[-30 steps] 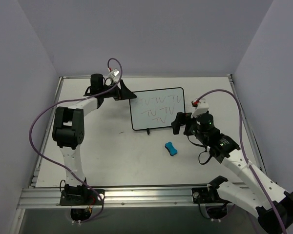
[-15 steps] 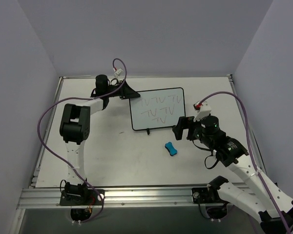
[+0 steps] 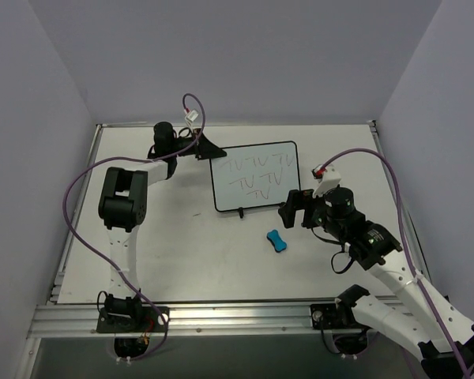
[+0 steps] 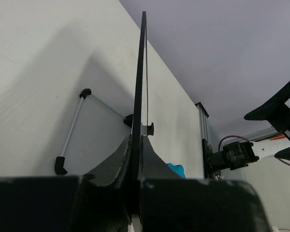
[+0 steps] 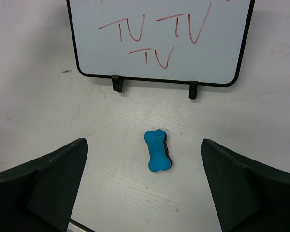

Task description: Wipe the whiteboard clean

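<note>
The board (image 3: 254,175) stood near the back of the tabletop (image 3: 182,245), propped up on a thin wire leg (image 4: 72,128) and two small black feet (image 5: 116,83). Red "TV" marks were on its face, so none of the wiping looked done.

The left end effector (image 3: 209,151) was closed on the board's left edge. In the left wrist view the thin black edge (image 4: 141,87) ran straight between the two fingers (image 4: 113,162). This grip was likely there to hold the board steady, so it would not slide or tip over when rubbed.

The right end effector (image 3: 295,207) was wide open and held nothing. It hung over the blue eraser (image 5: 157,151), which lay flat on the tabletop just in front of the board, apart from it. The wide gap was probably meant to fit around the eraser and pick it up.

Some parts were hard to see. The left wrist camera saw the board only from the side, so no marks showed there. The right wrist camera cut off the top of the board and most of its own fingers. From above, the marks were small and faint.
</note>
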{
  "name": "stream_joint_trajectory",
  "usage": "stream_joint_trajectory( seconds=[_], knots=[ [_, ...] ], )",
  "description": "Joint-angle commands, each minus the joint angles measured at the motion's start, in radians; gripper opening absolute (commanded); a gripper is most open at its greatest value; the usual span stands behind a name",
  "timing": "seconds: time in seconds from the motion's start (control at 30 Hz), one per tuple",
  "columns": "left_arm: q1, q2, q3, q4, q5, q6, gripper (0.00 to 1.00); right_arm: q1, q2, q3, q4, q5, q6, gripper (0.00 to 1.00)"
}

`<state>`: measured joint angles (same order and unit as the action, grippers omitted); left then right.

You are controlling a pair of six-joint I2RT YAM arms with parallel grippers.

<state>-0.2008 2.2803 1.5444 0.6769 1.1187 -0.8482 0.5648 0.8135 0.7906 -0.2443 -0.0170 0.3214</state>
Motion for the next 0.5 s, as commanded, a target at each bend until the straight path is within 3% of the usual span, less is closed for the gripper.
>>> stream_joint_trajectory(
  seconds=[0.0,0.47],
  knots=[
    [0.004,0.008,0.026,0.153,0.026,-0.046,0.02,0.010,-0.008,0.022,0.011,-0.021,-0.008,0.99],
    [0.028,-0.011,0.014,0.601,0.044,-0.337,0.02,0.010,-0.013,-0.004,0.056,-0.040,-0.004,0.98]
  ],
)
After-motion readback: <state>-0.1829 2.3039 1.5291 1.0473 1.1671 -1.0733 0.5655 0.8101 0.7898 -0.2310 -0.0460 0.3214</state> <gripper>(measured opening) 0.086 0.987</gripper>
